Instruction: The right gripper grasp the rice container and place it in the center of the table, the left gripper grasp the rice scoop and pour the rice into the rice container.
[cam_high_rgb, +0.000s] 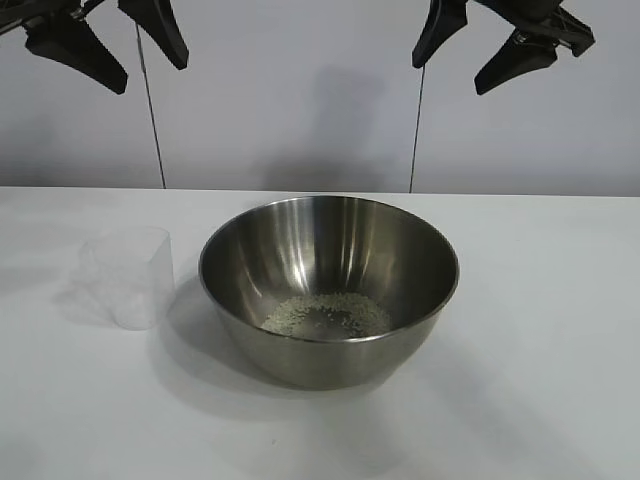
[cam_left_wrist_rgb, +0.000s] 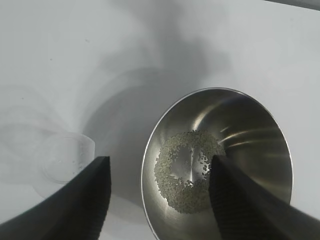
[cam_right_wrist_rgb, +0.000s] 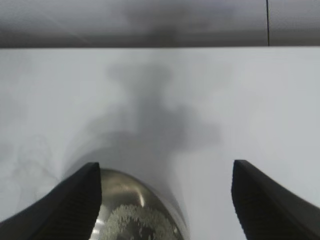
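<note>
The rice container (cam_high_rgb: 328, 290) sits near the middle of the table (cam_high_rgb: 540, 400), upright, with the rice (cam_high_rgb: 327, 316) spread in a thin ring-shaped patch across its floor (a bare spot of steel shows at the patch's centre in the left wrist view). The rice scoop (cam_high_rgb: 130, 275) stands upright on the table at about 9 o'clock from the bowl, just beside it but not touching; only a few stray grains show in it from the left wrist view.

Both arms hang high above the table, well clear of everything. The left gripper (cam_high_rgb: 110, 45) is at about 10 o'clock from the bowl, at the exterior view's upper edge, fingers slanting downward, jaws spread apart and holding nothing. The right gripper (cam_high_rgb: 490, 45) is at about 1 o'clock, likewise raised and tilted down, its jaws parted and empty. From the right wrist view, only the bowl's rim and some rice show between its fingers (cam_right_wrist_rgb: 75, 210).
</note>
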